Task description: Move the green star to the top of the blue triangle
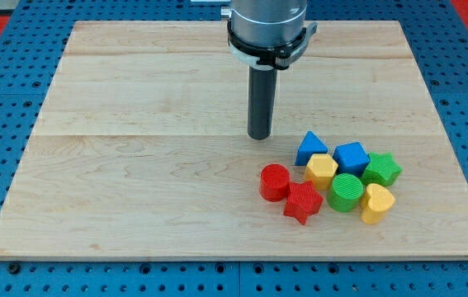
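Observation:
The green star (382, 169) lies at the right end of a tight cluster of blocks in the view's lower right. The blue triangle (310, 148) is at the cluster's upper left, with a blue cube (352, 157) between it and the star. My tip (259, 136) rests on the board just left of and slightly above the blue triangle, apart from it by a small gap. The star is far to the right of my tip.
The cluster also holds a yellow hexagonal block (322, 169), a green cylinder (347, 191), a yellow heart-shaped block (376, 202), a red cylinder (274, 181) and a red star (303, 202). The wooden board (134, 165) lies on a blue pegboard.

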